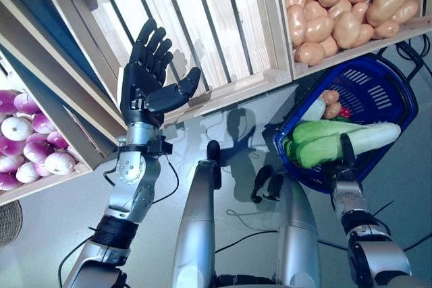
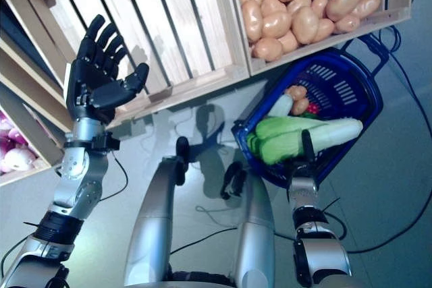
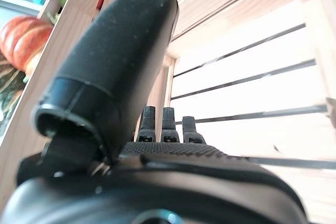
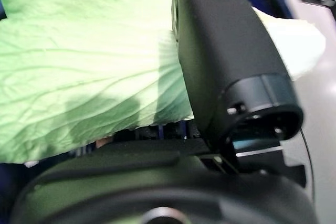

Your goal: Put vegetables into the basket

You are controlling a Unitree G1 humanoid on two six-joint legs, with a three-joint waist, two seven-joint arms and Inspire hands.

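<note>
A blue basket [image 1: 386, 92] stands on the floor below the potato crate, holding a white vegetable [image 1: 314, 109], some brown tubers [image 1: 330, 97] and something red. A long green-and-white napa cabbage [image 1: 337, 138] is held in my right hand over the basket. My right hand [image 1: 347, 152] reaches up from below with its thumb over the cabbage; the fingers are underneath, mostly hidden by the leaves [image 4: 94, 66]. My left hand [image 1: 152, 75] is raised in front of the empty slatted crate [image 1: 202, 25], fingers straight and spread, holding nothing.
A wooden crate of potatoes [image 1: 337, 11] sits at the upper right. Purple and white onions [image 1: 27, 143] fill a crate at the left. A pumpkin [image 3: 21, 35] shows on a shelf in the left wrist view. Grey floor lies below the crates.
</note>
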